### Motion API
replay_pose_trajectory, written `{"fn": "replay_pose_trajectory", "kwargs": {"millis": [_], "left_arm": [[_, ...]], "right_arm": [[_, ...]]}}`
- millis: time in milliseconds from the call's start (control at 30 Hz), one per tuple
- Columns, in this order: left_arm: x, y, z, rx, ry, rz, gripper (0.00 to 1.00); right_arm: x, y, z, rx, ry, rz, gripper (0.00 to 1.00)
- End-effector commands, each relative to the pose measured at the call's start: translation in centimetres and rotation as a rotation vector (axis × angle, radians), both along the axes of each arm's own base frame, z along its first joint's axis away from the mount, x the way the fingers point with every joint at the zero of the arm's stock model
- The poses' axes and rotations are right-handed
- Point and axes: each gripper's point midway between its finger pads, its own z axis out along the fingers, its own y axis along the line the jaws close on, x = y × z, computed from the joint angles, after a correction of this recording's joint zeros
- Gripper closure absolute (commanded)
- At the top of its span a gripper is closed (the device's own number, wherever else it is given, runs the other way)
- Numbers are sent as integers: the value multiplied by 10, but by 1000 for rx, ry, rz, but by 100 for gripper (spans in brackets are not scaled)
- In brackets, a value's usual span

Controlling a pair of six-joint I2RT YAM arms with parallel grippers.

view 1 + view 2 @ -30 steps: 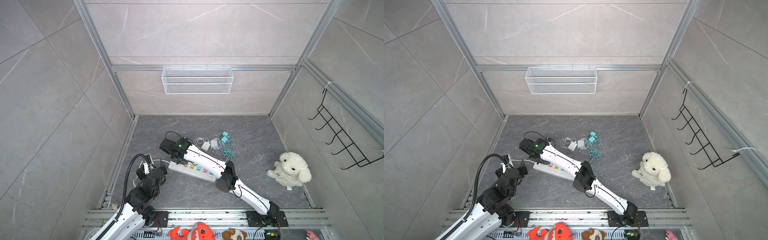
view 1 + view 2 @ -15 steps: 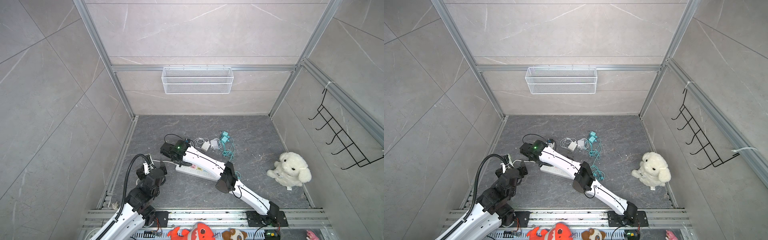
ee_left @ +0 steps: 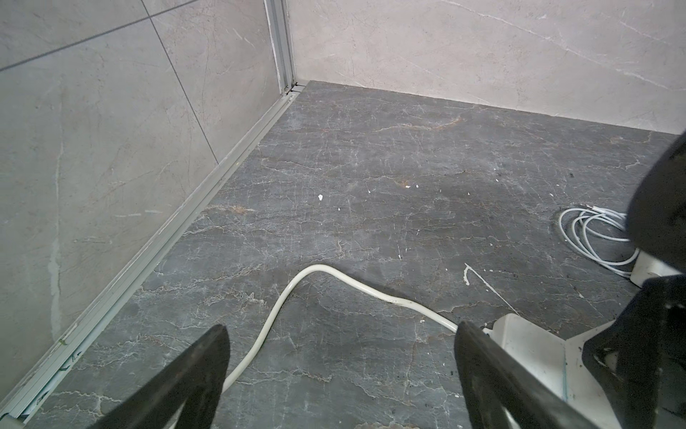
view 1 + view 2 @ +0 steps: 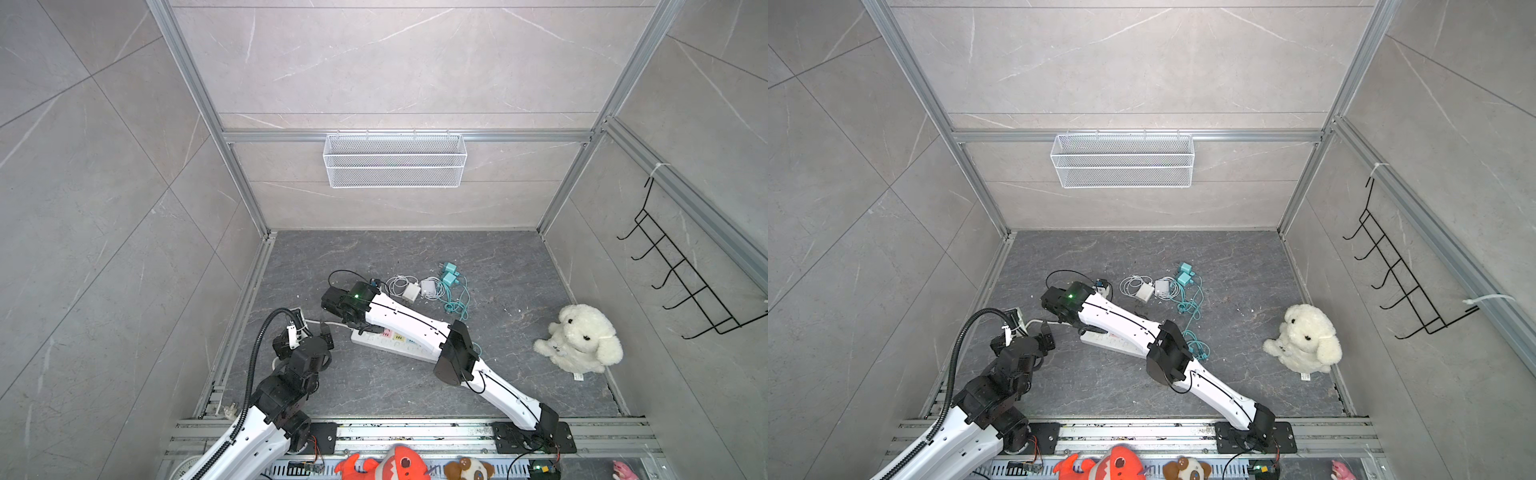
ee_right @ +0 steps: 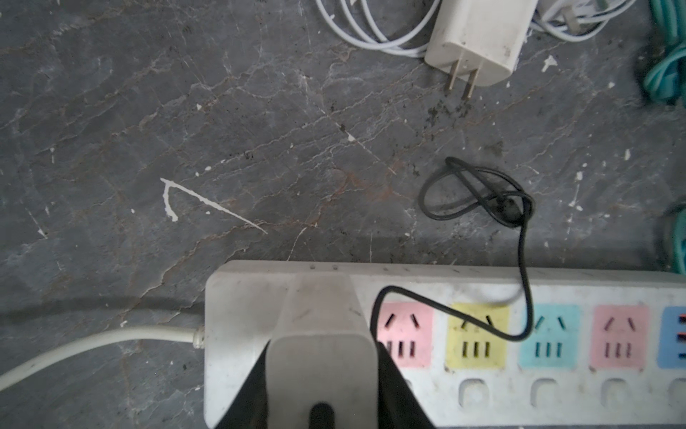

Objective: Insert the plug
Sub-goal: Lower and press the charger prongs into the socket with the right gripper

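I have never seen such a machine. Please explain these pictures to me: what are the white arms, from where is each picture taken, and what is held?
Two white robot arms stand at the near edge of a grey stone floor: the left arm and the right arm. Two pictures look down from above on the whole scene; two come from cameras on the wrists. On the floor lie a white power strip with coloured sockets, a loose white charger, a teal cable and a white plush dog. The right end effector is shut on a white plug block with a thin black cable, at the strip's cord end. The left end effector is open and holds nothing.
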Motion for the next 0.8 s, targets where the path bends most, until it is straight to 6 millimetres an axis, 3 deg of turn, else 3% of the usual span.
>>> {"fn": "replay_pose_trajectory", "kwargs": {"millis": [0, 133, 300, 533, 633, 767], "left_arm": [[3, 2, 20, 4, -42, 15, 4], [3, 2, 21, 7, -40, 14, 4], [3, 3, 21, 6, -41, 19, 3], [4, 3, 18, 11, -29, 24, 3], [6, -2, 18, 2, -25, 6, 3], [7, -2, 18, 16, -11, 5, 3]], "right_arm": [[-28, -20, -42, -101, 147, 21, 100], [-29, -19, -43, -73, 155, 27, 100], [-20, -14, -27, -62, 116, 54, 100], [-14, -3, -14, -29, 86, 88, 82], [-11, -3, -9, -37, 74, 97, 69], [-8, 2, 5, -16, 52, 108, 61]]}}
